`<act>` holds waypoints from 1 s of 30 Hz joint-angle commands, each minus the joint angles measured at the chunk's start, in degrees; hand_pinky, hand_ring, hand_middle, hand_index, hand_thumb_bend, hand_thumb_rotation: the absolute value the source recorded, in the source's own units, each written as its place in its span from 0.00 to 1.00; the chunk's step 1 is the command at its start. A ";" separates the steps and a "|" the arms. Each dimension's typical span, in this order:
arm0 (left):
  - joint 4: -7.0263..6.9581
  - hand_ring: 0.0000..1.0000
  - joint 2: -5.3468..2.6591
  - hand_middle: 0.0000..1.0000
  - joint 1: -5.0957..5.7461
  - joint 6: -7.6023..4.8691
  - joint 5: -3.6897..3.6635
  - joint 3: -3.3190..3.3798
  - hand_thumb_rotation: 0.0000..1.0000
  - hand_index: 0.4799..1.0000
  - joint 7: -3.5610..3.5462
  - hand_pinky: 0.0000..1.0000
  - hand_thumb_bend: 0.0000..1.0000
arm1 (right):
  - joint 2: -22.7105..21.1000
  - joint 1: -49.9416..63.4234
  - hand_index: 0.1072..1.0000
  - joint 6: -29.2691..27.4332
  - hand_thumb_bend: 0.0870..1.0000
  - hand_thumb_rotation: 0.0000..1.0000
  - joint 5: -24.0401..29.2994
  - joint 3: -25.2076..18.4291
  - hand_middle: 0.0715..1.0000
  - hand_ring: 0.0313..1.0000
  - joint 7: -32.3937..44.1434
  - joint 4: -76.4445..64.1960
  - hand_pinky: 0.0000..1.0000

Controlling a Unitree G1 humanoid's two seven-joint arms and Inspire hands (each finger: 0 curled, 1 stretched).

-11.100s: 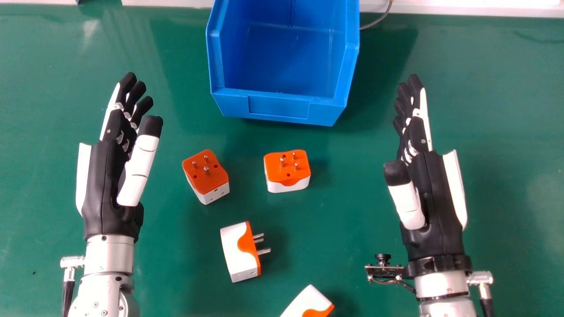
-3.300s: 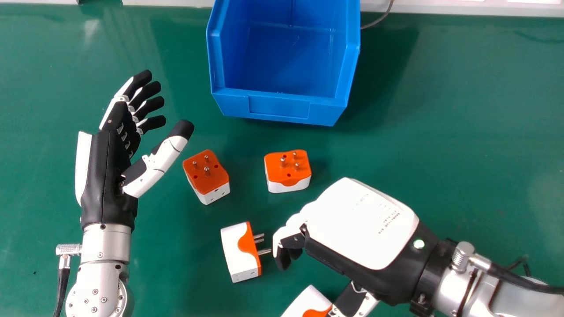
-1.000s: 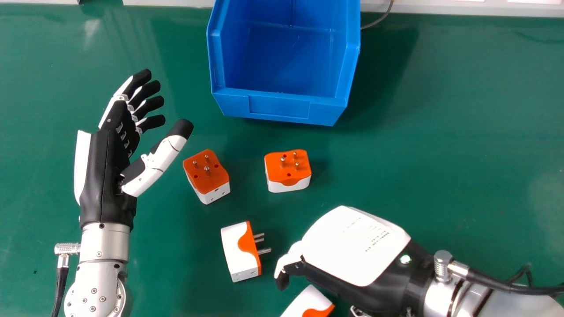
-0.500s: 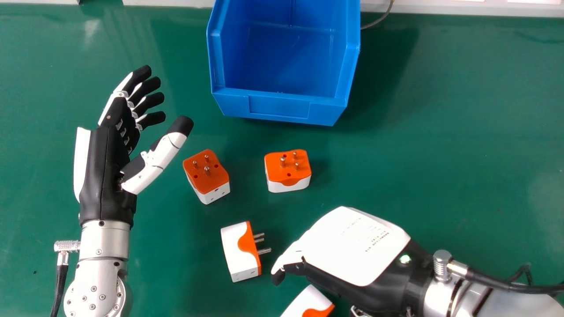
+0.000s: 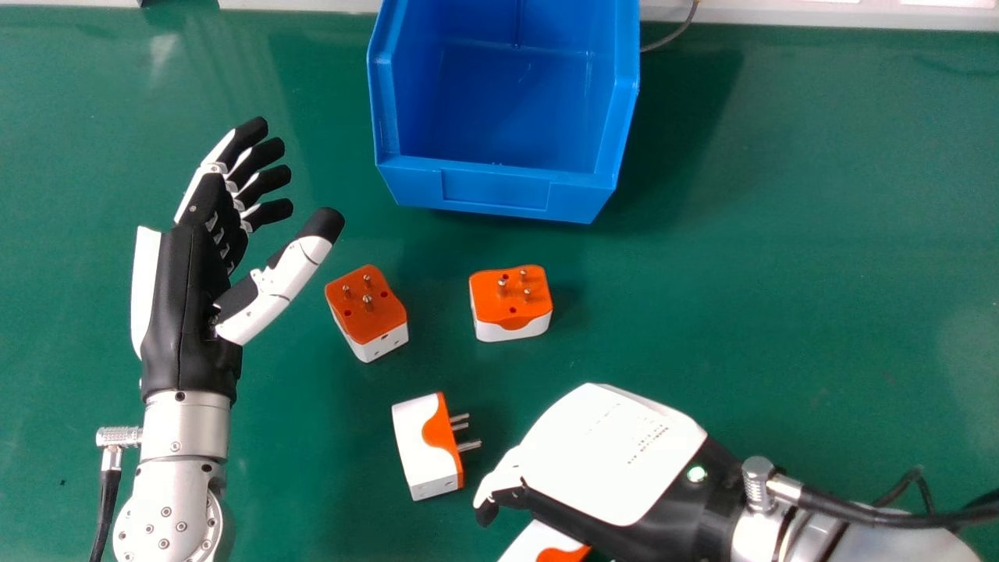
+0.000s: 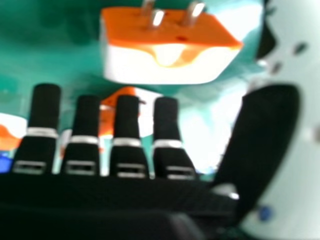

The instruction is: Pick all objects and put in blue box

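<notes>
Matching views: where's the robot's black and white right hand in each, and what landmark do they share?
Head view: right hand low, right of centre, partly covering an orange-and-white plastic plug adapter.
Right hand view: fingers and thumb in the foreground.
Shared landmark: the group of such adapters near the fingers; can't tell which matches which.

Green table carrying four plug adapters and a blue box.
Prongs up: one adapter beyond the right hand, another adapter near the left hand's thumb. A third adapter lies sideways near the right fingertips; that hand partly covers the fourth adapter.
</notes>
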 commanded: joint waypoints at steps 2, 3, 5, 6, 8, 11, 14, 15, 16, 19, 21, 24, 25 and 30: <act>-0.86 0.81 0.49 0.85 -0.38 -0.75 0.17 -0.11 0.41 0.71 0.17 0.76 0.76 | 0.14 -0.16 0.68 -0.44 0.92 0.17 -1.28 0.74 0.74 0.75 -1.02 0.08 0.62; -0.76 0.81 0.56 0.85 -0.40 -0.81 0.35 -0.11 0.41 0.71 0.28 0.76 0.76 | 0.20 -0.25 0.68 -0.41 0.92 0.17 -1.73 1.04 0.74 0.75 -0.88 0.25 0.62; -0.86 0.81 0.56 0.85 -0.36 -0.70 0.35 -0.11 0.41 0.71 0.30 0.76 0.76 | 0.32 -0.34 0.68 -0.27 0.88 0.17 -2.25 1.49 0.74 0.75 -0.78 0.57 0.62; -0.99 0.81 0.51 0.85 -0.34 -0.60 0.15 -0.10 0.41 0.71 0.18 0.76 0.76 | 0.38 -0.37 0.68 -0.13 0.88 0.17 -2.51 1.67 0.74 0.75 -0.63 0.64 0.62; -0.90 0.81 0.49 0.85 -0.41 -0.70 -0.08 -0.07 0.41 0.71 0.03 0.76 0.76 | 0.40 -0.52 0.68 0.00 0.88 0.17 -3.11 1.93 0.74 0.75 -0.44 0.72 0.62; -0.81 0.81 0.57 0.85 -0.43 -0.68 -0.13 -0.06 0.41 0.71 -0.09 0.76 0.77 | 0.61 -0.56 0.68 0.34 0.81 0.15 -3.24 2.03 0.74 0.74 -0.48 1.00 0.62; -0.83 0.81 0.60 0.85 -0.41 -0.71 -0.20 -0.06 0.41 0.71 -0.21 0.75 0.77 | 0.60 -0.55 0.68 0.21 0.76 0.12 -3.26 2.03 0.74 0.75 -1.26 1.68 0.62; -0.97 0.81 0.58 0.85 -0.36 -0.65 -0.23 -0.06 0.41 0.71 -0.23 0.75 0.77 | 0.60 -0.56 0.69 0.23 0.71 0.10 -3.27 2.03 0.74 0.75 -1.30 1.80 0.62; -1.05 0.81 0.53 0.85 -0.34 -0.54 -0.47 -0.03 0.41 0.71 -0.36 0.75 0.77 | 0.57 -0.61 0.69 0.21 0.71 0.10 -3.24 2.04 0.74 0.75 -1.26 1.93 0.62; -1.11 0.81 0.51 0.85 -0.31 -0.50 -0.68 0.03 0.41 0.70 -0.54 0.75 0.77 | 0.47 -0.71 0.69 0.03 0.68 0.08 -3.61 2.15 0.74 0.75 -1.54 2.32 0.62; -1.06 0.81 0.57 0.85 -0.33 -0.65 -0.38 0.05 0.41 0.70 -0.38 0.75 0.77 | 0.47 -0.72 0.69 -0.05 0.68 0.08 -3.67 2.19 0.74 0.75 -1.83 2.60 0.62; -0.94 0.81 0.67 0.85 -0.37 -0.81 -0.26 0.01 0.41 0.70 -0.44 0.76 0.77 | 0.58 -0.85 0.69 -0.05 0.66 0.07 -3.81 2.47 0.74 0.75 -2.13 3.28 0.62; -0.99 0.81 0.69 0.85 -0.35 -0.73 -0.14 0.01 0.41 0.70 -0.33 0.75 0.77 | 0.61 -0.94 0.69 -0.11 0.64 0.07 -3.95 2.61 0.75 0.75 -2.24 3.52 0.62; -1.24 0.81 0.47 0.85 -0.27 -0.38 -0.74 0.06 0.41 0.71 -0.62 0.75 0.77 | 1.00 -1.22 0.69 0.37 0.62 0.06 -4.74 3.37 0.75 0.75 -1.53 4.09 0.62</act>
